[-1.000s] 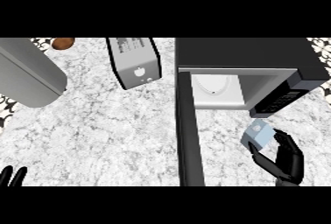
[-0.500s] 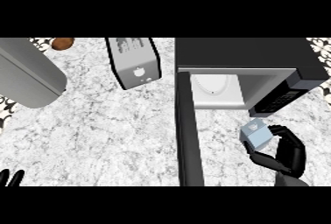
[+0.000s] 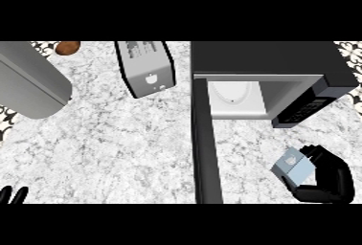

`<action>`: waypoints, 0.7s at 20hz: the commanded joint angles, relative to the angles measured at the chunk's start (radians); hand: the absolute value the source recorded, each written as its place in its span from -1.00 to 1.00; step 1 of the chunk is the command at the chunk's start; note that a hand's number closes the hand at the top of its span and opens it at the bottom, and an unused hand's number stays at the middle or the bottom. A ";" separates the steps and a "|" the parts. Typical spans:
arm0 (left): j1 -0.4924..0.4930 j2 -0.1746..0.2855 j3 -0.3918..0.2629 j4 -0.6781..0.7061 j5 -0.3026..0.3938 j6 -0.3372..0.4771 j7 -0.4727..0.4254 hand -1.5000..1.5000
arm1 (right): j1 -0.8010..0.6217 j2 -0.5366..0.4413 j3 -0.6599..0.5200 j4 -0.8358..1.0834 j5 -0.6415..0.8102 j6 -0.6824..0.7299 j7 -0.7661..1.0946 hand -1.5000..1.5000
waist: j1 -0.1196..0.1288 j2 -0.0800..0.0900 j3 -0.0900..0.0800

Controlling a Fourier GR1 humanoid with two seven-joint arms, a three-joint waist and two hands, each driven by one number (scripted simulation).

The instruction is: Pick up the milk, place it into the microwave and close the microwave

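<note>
Fingertips of the robot's left hand [image 3: 13,195] poke up at the lower left corner of the speckled white table [image 3: 106,143], straight and relaxed, holding nothing. Above them, along the left edge, lies a large grey rounded body [image 3: 28,79], slanted across the stone; what it is cannot be told. Near its upper end, at the back of the table, sits a small brown round thing [image 3: 68,47]. Just right of that stands a toaster [image 3: 147,67], seen from above, dark-sided with a pale grey top and set slightly askew.

Right of centre, the black microwave [image 3: 268,57] stands with its door [image 3: 205,143] swung fully open. The door runs as a long dark bar from the oven's left front corner toward the table's near edge. Inside the pale cavity a white plate [image 3: 232,93] shows. The control panel [image 3: 308,107] forms the oven's right front, its keys facing down and left.

In front of the oven, right of the open door and below the control panel, the milk carton [image 3: 293,165] sits tilted in the right hand [image 3: 326,179], whose black fingers [image 3: 317,153] and thumb curl round it. The carton is outside the microwave, apart from both door and panel; whether it touches the table cannot be told
</note>
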 commanded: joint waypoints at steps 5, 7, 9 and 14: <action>-0.007 -0.013 0.001 0.019 0.009 0.005 0.005 -1.00 | 0.039 0.038 0.074 -0.312 0.016 -0.064 0.214 1.00 | -0.001 0.000 0.000; -0.009 0.019 0.085 0.004 0.088 -0.025 0.024 -1.00 | 0.038 0.033 0.085 -0.420 0.014 -0.091 0.298 1.00 | -0.003 -0.001 -0.001; 0.001 -0.001 0.033 -0.025 0.041 -0.014 0.051 -1.00 | -0.059 0.061 0.092 -0.339 0.093 -0.185 0.307 1.00 | 0.004 0.002 0.000; 0.013 -0.013 0.049 0.018 0.030 -0.051 0.002 -1.00 | -0.152 0.107 0.122 -0.284 0.192 -0.290 0.376 1.00 | 0.010 0.002 0.000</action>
